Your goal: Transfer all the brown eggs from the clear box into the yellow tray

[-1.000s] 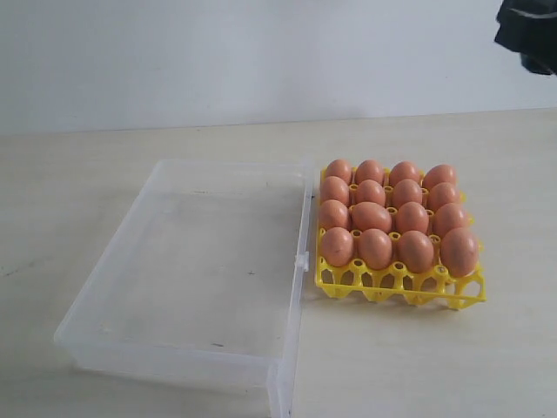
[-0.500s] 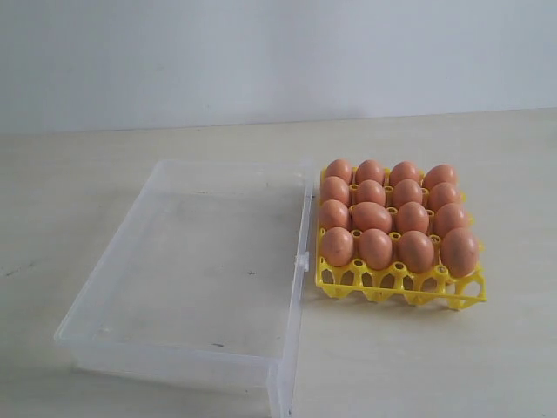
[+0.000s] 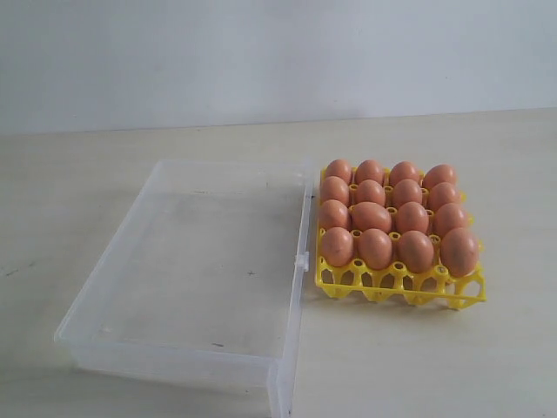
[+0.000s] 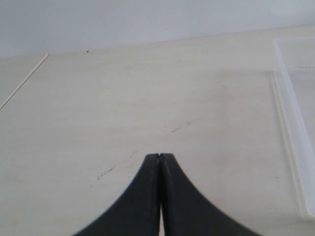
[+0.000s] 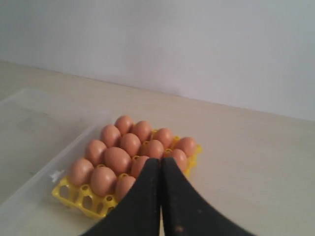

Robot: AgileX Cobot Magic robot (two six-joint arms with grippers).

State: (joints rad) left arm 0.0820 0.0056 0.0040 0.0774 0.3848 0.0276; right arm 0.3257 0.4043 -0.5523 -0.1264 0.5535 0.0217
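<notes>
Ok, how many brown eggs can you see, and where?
16 brown eggs, all in the yellow tray, four rows of four. The clear box holds none, and none seem hidden.

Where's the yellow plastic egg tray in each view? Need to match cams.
Exterior view: the bright yellow square plastic egg tray sits right of centre, full of brown eggs, beside the shallow clear plastic box.
Left wrist view: not in it; only that box's edge shows.
Right wrist view: the tray lies just beyond the shut right tool, partly hidden by it.
Shared landmark: the box's wall, in all three views.
</notes>
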